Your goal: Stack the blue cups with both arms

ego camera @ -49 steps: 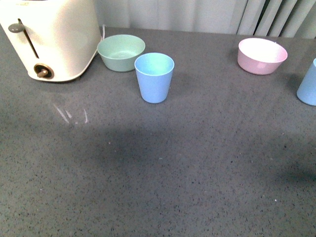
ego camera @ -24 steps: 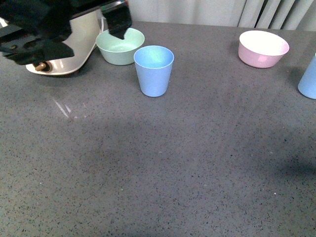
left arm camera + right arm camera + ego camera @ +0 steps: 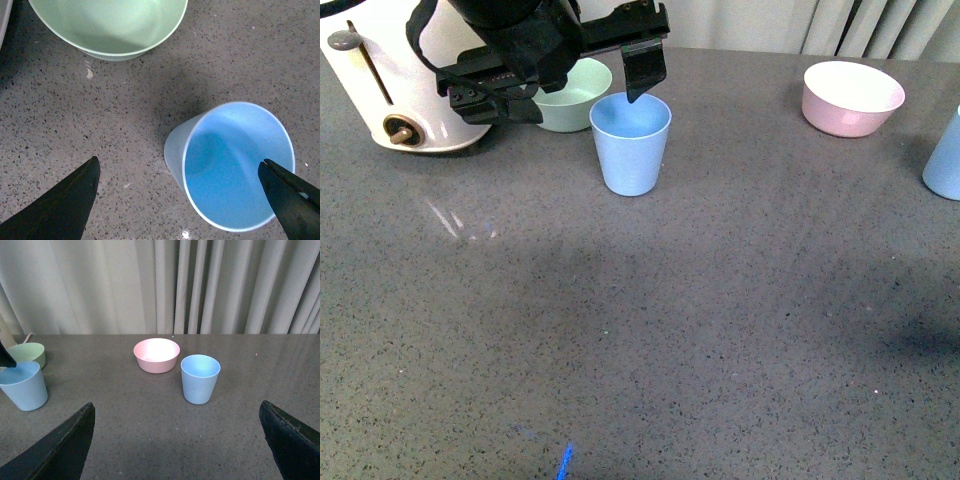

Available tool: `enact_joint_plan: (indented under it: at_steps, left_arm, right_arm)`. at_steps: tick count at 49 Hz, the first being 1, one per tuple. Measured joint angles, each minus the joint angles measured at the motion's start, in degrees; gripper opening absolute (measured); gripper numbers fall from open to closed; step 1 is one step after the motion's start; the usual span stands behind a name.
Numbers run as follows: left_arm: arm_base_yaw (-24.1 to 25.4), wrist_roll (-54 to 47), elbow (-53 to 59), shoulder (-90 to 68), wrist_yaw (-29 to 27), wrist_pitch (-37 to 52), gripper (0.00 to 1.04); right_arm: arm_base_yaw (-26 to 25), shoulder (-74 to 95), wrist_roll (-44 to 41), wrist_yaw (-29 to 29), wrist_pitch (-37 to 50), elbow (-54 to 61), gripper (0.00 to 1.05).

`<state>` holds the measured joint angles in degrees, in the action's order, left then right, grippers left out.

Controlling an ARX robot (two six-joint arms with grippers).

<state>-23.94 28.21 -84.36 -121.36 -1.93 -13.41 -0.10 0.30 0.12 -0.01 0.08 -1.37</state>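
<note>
Black left hand (image 3: 179, 164), spread wide, over light blue plastic tumbler (image 3: 630, 150) on grey speckled tabletop (image 3: 720, 330); right hand (image 3: 176, 408) likewise wide.

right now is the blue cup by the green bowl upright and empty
Upright and empty: the blue cup stands on its base, mouth up, and the left wrist view shows only its bare blue inside.

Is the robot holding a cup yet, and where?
No, nothing is held. The left gripper hangs open over one blue cup; the right gripper is open and empty.
</note>
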Motion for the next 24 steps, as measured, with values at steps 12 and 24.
enact_joint_plan:
  at_steps: [12, 24]
  left_arm:
    - [0.02, -0.42, -5.68, -4.83, -1.73, -3.93, 0.96]
    - [-1.25, -1.16, -9.14, -6.95, -2.71, -7.26, 0.58]
  right_arm:
    - [0.00, 0.00, 0.00, 0.00, 0.00, 0.00, 0.96]
    - [0.00, 0.00, 0.00, 0.00, 0.00, 0.00, 0.96]
